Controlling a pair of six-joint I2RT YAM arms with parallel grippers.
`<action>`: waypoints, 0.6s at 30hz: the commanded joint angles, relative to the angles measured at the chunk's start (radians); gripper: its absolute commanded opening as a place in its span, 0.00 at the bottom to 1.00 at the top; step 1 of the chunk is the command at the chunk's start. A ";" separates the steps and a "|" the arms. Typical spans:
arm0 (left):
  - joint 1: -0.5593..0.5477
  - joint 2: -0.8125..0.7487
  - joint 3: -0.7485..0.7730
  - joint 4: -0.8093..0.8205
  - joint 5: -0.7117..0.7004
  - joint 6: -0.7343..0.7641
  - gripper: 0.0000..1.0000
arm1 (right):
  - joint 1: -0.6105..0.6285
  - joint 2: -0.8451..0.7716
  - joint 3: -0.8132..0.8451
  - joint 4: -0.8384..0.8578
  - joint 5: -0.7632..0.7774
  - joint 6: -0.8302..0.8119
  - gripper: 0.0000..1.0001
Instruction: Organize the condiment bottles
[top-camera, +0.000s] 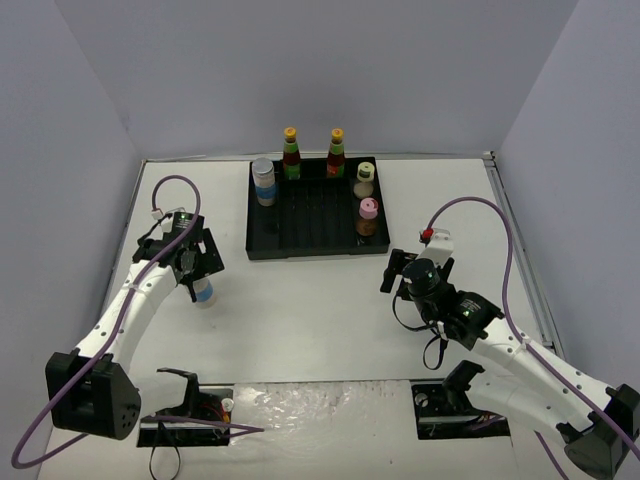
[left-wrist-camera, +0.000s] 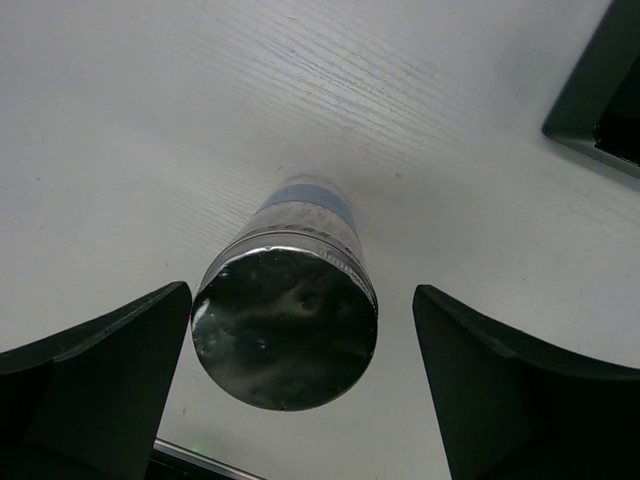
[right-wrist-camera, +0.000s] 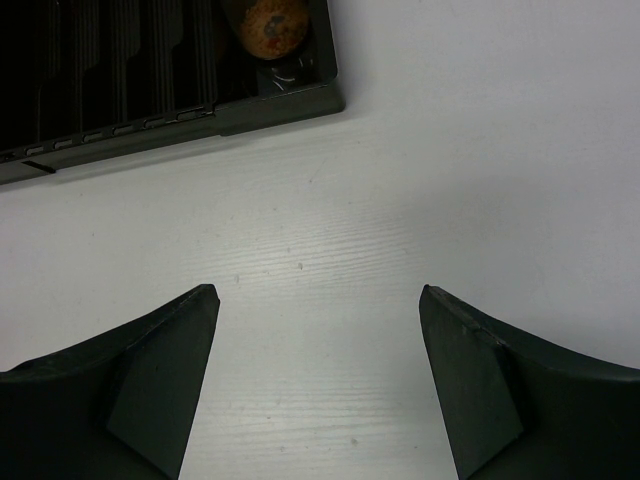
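Note:
A clear jar (left-wrist-camera: 285, 325) with a silver cap and blue label stands on the table left of the tray, and shows below the left wrist in the top view (top-camera: 204, 291). My left gripper (left-wrist-camera: 302, 295) is open around its cap: the left finger is close against it and the right finger stands apart. In the black tray (top-camera: 300, 245) stand a second silver-capped jar (top-camera: 263, 182), two slim bottles with orange caps (top-camera: 291, 153) (top-camera: 336, 152), a cream bottle (top-camera: 364, 180) and a pink-capped bottle (top-camera: 368, 217). My right gripper (right-wrist-camera: 317, 290) is open over bare table.
The tray's front right corner (right-wrist-camera: 290, 100) lies just ahead of my right gripper (top-camera: 400, 272), with the pink-capped bottle's brown body (right-wrist-camera: 272, 25) inside it. Grey walls close the table at the back and sides.

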 joint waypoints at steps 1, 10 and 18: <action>0.006 -0.025 0.029 0.025 0.013 -0.026 0.87 | 0.008 -0.010 0.002 0.047 0.019 -0.005 0.78; 0.006 -0.034 0.000 0.026 0.020 -0.044 0.77 | 0.008 -0.010 0.002 0.047 0.019 -0.006 0.78; 0.006 -0.029 -0.022 0.032 0.031 -0.053 0.58 | 0.008 -0.005 0.001 0.050 0.016 -0.007 0.79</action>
